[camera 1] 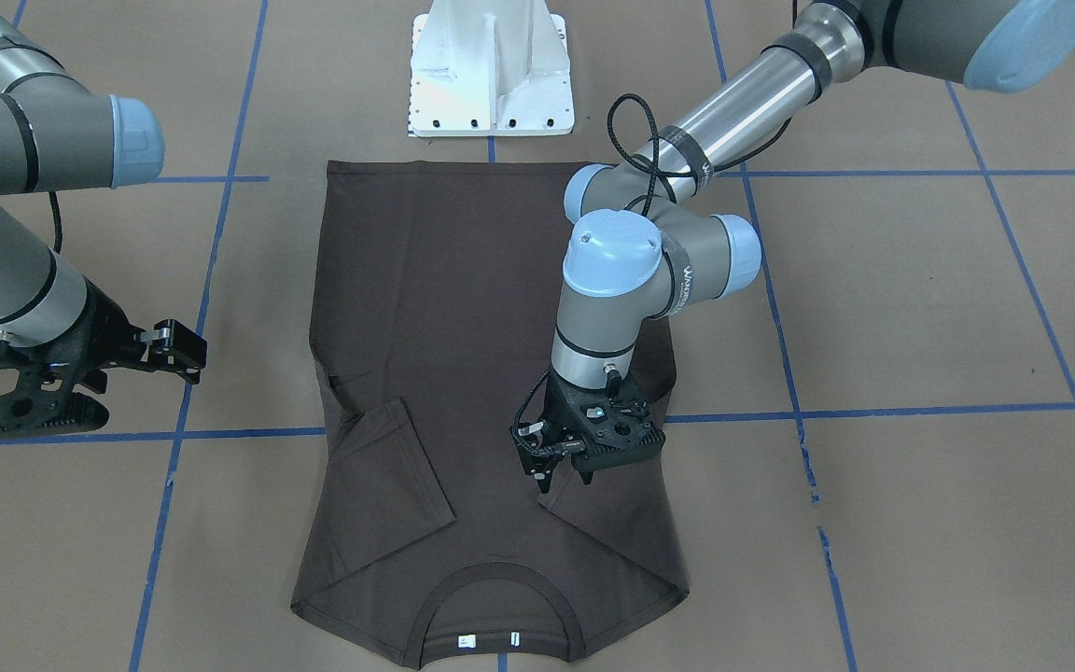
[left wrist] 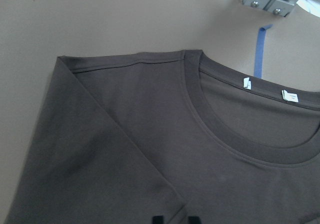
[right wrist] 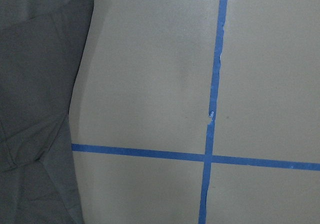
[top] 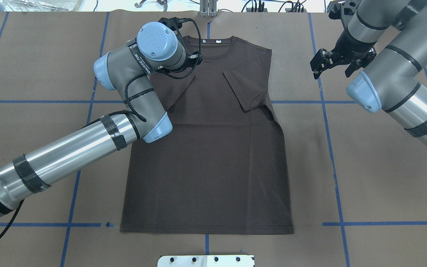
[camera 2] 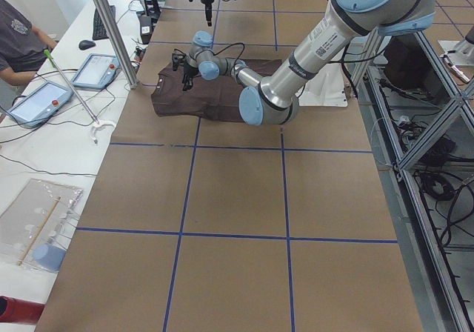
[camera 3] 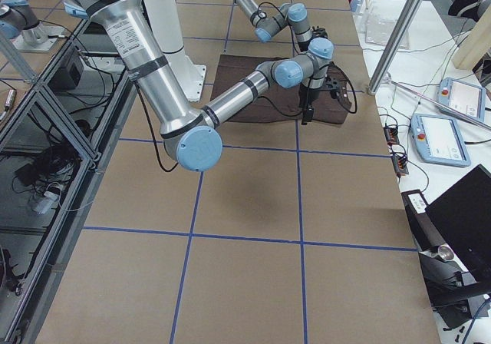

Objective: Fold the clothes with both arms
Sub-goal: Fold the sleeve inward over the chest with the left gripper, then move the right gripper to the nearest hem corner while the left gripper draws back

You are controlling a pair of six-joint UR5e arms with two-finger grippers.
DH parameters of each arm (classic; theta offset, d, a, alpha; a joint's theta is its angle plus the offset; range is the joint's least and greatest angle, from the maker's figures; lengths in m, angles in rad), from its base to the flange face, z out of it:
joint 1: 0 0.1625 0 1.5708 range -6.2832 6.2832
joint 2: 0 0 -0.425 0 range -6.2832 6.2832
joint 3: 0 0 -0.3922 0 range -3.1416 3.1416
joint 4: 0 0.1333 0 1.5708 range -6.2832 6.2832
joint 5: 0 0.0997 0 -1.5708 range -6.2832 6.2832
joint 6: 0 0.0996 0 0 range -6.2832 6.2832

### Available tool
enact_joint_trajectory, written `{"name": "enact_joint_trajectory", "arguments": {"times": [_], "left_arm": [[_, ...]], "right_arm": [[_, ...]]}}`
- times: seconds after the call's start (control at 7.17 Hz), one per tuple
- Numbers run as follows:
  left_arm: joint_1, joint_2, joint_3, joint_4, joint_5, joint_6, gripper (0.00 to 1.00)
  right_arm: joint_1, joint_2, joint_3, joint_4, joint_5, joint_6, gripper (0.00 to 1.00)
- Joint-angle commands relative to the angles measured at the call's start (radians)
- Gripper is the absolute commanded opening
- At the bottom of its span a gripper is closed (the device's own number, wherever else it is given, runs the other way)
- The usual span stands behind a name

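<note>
Now the T-shirt lies flat on the table, collar away from the robot. The left tool, slightly spread, hangs over its infolded sleeve; the right tool, spread, waits alongside.

Bright, even light; soft shadows.

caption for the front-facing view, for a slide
Left gripper at a folded-in sleeve of the brown T-shirt, right gripper open, clear of it
</note>
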Motion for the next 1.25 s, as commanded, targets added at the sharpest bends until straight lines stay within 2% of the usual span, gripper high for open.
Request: {"name": "enact_joint_trajectory", "arguments": {"times": [0.0,0.14,0.28,0.42,0.56,0.7,0.84,0.98,1.12], "left_arm": [[-0.001,0.102,-0.17,0.009,-0.009,0.002,1.0],[-0.001,0.206,-0.315,0.035,-0.087,0.005,1.0],[-0.003,0.286,-0.456,0.11,-0.127,0.062,1.0],[0.0,0.36,-0.608,0.222,-0.126,0.127,1.0],[0.003,0.453,-0.764,0.274,-0.126,0.16,1.0],[0.005,0.536,-0.874,0.282,-0.127,0.16,1.0],[0.005,0.573,-0.93,0.313,-0.129,0.16,1.0],[0.008,0.578,-0.945,0.333,-0.129,0.154,1.0],[0.014,0.58,-0.95,0.335,-0.129,0.15,1.0]], "right_arm": [[-0.014,-0.035,0.075,0.003,-0.007,0.042,1.0],[-0.058,-0.107,0.174,0.047,-0.035,0.126,1.0],[-0.136,-0.164,0.25,0.106,-0.079,0.32,1.0],[-0.261,-0.215,0.311,0.197,-0.18,0.495,1.0],[-0.394,-0.312,0.362,0.316,-0.282,0.653,1.0],[-0.493,-0.439,0.407,0.501,-0.344,0.746,1.0],[-0.573,-0.529,0.469,0.56,-0.377,0.792,1.0],[-0.71,-0.581,0.503,0.557,-0.517,0.862,1.0],[-0.814,-0.586,0.504,0.503,-0.615,0.875,1.0]]}}
